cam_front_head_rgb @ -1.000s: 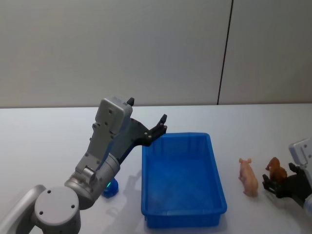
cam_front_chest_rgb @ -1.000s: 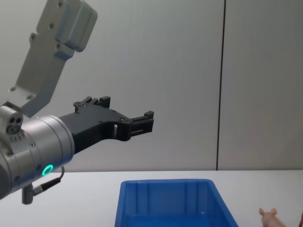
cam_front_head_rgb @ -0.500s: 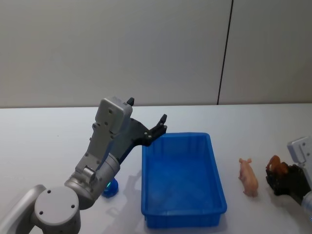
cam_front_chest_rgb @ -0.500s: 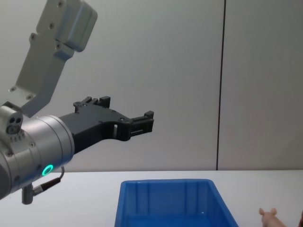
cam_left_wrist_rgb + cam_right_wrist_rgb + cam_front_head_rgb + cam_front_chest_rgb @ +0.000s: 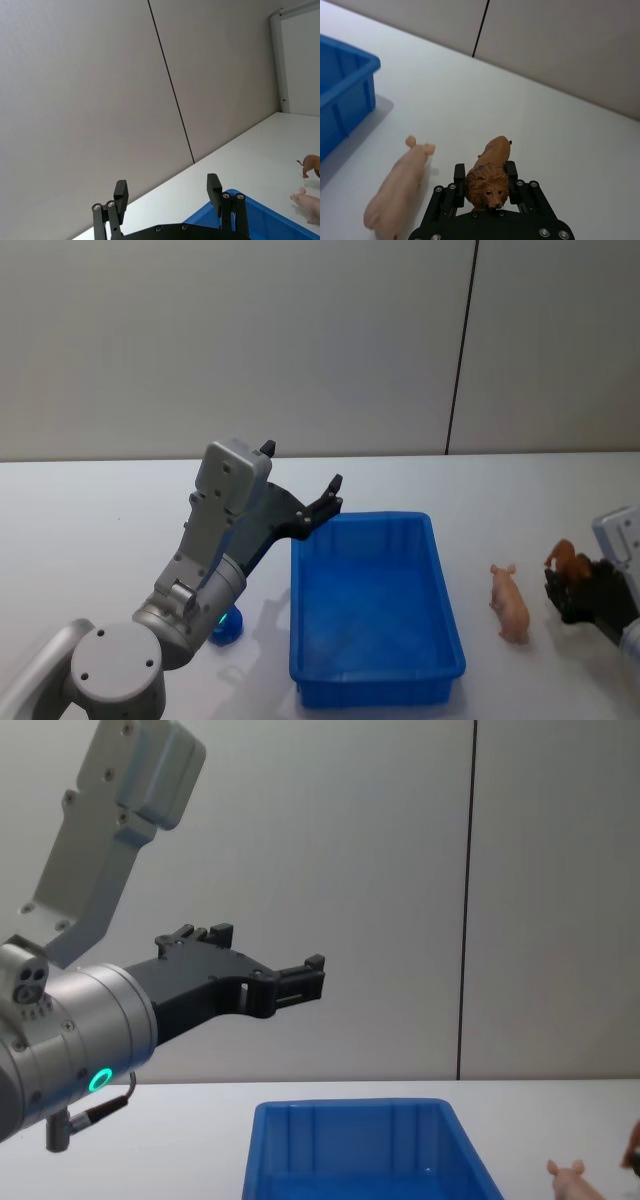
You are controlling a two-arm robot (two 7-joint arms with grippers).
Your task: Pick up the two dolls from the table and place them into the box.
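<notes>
Right gripper [image 5: 486, 176]: jaws are clamping a brown lion figure [image 5: 492, 152]. Left gripper [image 5: 167, 186]: jaws are hanging wide apart above the box [image 5: 380, 685]. Box is sitting empty.

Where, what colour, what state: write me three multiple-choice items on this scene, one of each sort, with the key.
1. The bin is: A red; B green; C blue.
2. The pink pig is: A on the table, to the bin's right; B inside the bin; C on the bin's rim.
3. The right gripper is: A open and empty; B shut on the lion figure; C shut on the pig.
Key: 1 C, its walls are bright blue; 2 A, it is on the white top beside the bin; 3 B, the lion sits clamped between its fingers, while the left gripper hangs open, raised near the bin's far left corner.
</notes>
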